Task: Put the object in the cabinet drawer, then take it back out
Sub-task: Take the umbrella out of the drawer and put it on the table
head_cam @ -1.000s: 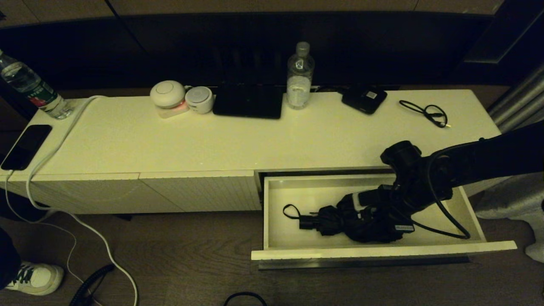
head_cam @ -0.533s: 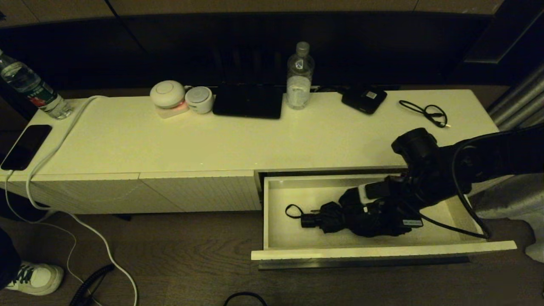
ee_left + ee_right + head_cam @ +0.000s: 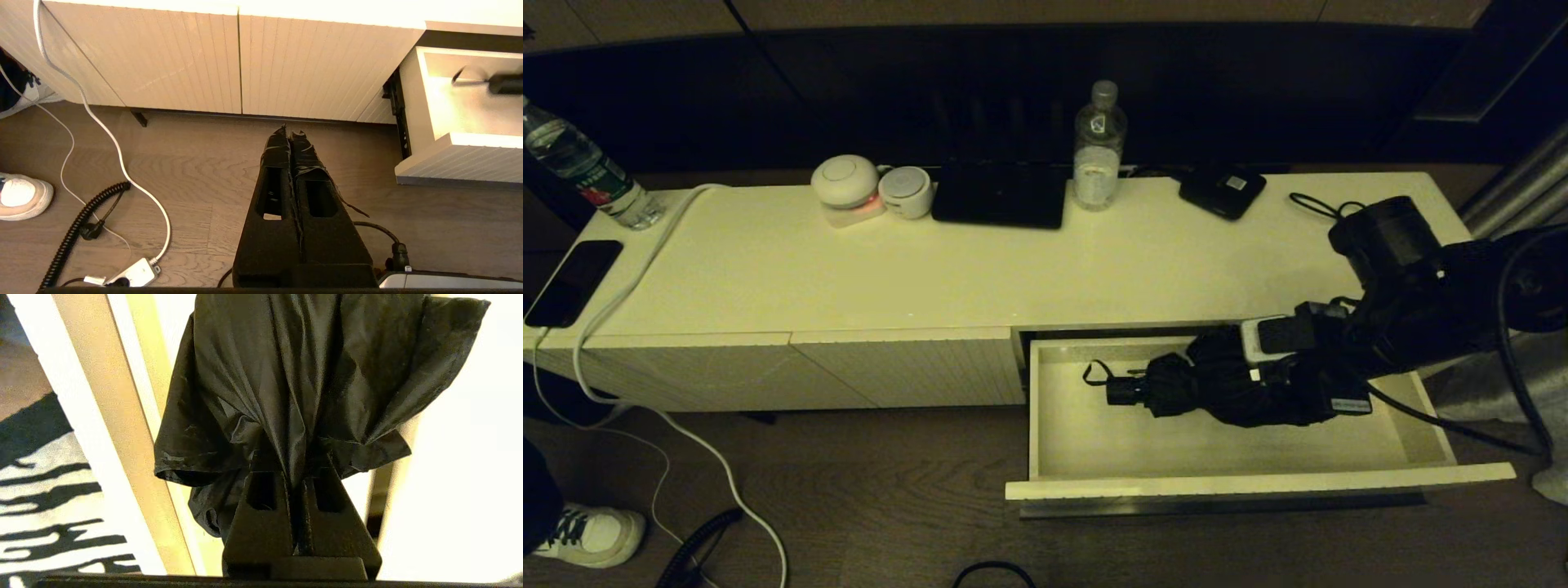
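My right end effector (image 3: 300, 473) is clamped on bunched canopy cloth of the umbrella (image 3: 1225, 388), which hangs over the open cabinet drawer (image 3: 1258, 482), its handle end toward the drawer's left. Judgement: light, soft, slippery fabric; held by cloth alone the bundle can sag, swing or slide through the pads. A firmer hold would be across the folded ribs, or on the stiff handle (image 3: 1125, 390). The wrist loop (image 3: 1097, 371) could snag the drawer wall. My left end effector (image 3: 291, 136) is parked low over the floor, fingers together.
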